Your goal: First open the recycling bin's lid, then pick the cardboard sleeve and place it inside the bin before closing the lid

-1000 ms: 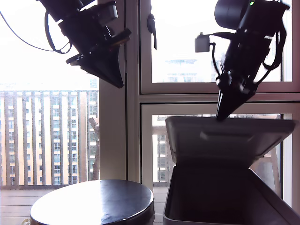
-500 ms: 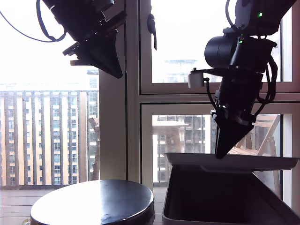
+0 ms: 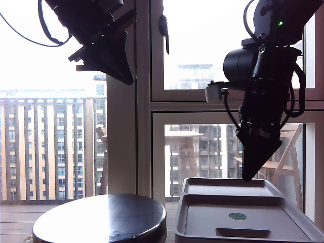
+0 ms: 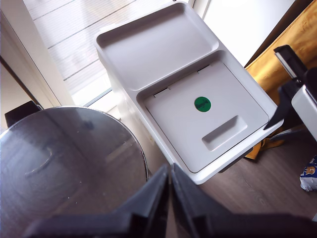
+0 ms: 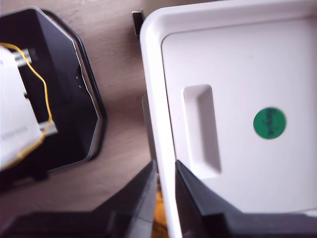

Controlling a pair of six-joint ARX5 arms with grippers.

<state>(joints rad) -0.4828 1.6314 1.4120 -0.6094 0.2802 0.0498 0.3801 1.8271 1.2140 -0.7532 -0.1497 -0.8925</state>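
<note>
Exterior view: flat grey hinged plastic lid [image 3: 243, 223] lies shut on large grey plastic recycling bin [image 3: 178, 234], at 6 o'clock beneath my second gripper [image 3: 251, 176], nearer arm; jaws clenched, nothing held. Cardboard sleeve not seen.

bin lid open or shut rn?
Shut. The lid lies flat in the bin top, green mark and slot handle facing up.

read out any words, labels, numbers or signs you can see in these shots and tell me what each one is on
None can be read.
Green round mark on the lid: dark print, too small and blurred to read.
No other lettering shows on the recycling bin or the round table.
</note>
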